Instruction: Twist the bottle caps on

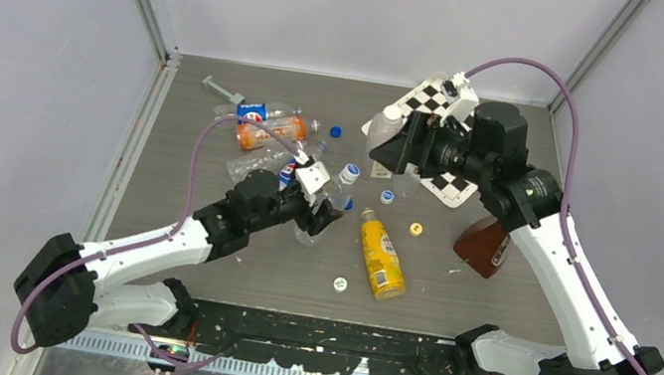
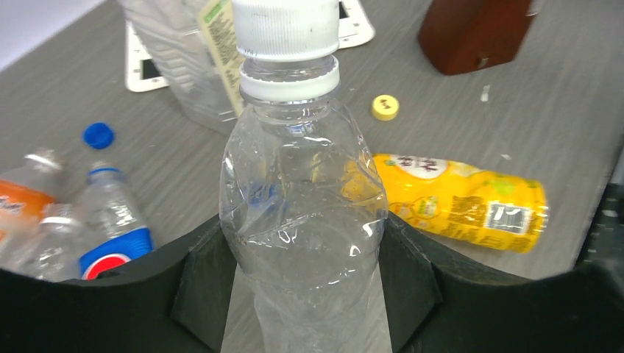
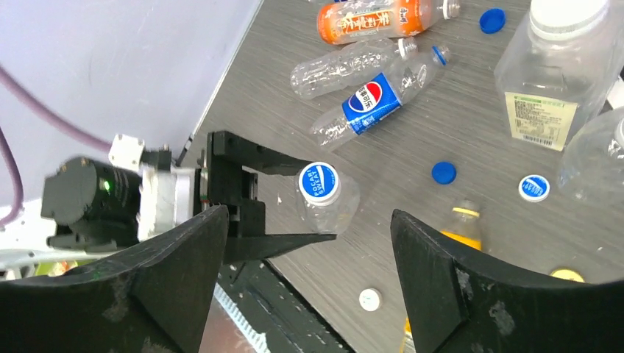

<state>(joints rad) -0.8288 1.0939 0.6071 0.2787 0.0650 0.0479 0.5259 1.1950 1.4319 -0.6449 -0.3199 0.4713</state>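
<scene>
My left gripper (image 1: 329, 209) (image 2: 302, 246) is shut on a slim clear bottle (image 2: 302, 191) (image 3: 331, 209), holding it upright by the body. A cap (image 2: 285, 29) (image 3: 318, 182) with white sides and a blue-and-white top sits on its neck. My right gripper (image 1: 392, 152) (image 3: 309, 213) hovers well above it, open, with nothing between its fingers. The wider squarish bottle (image 1: 382, 133) (image 3: 548, 73) with a pale label stands capped behind. Loose caps lie on the table: blue (image 1: 335, 132), blue-and-white (image 1: 387, 196), yellow (image 1: 416, 228) and white (image 1: 340, 283).
A yellow bottle (image 1: 381, 256) lies right of the left gripper. An orange bottle (image 1: 267, 129) and Pepsi bottles (image 3: 371, 99) lie at the back left. A brown object (image 1: 483, 244) and a checkerboard card (image 1: 454, 185) sit under the right arm.
</scene>
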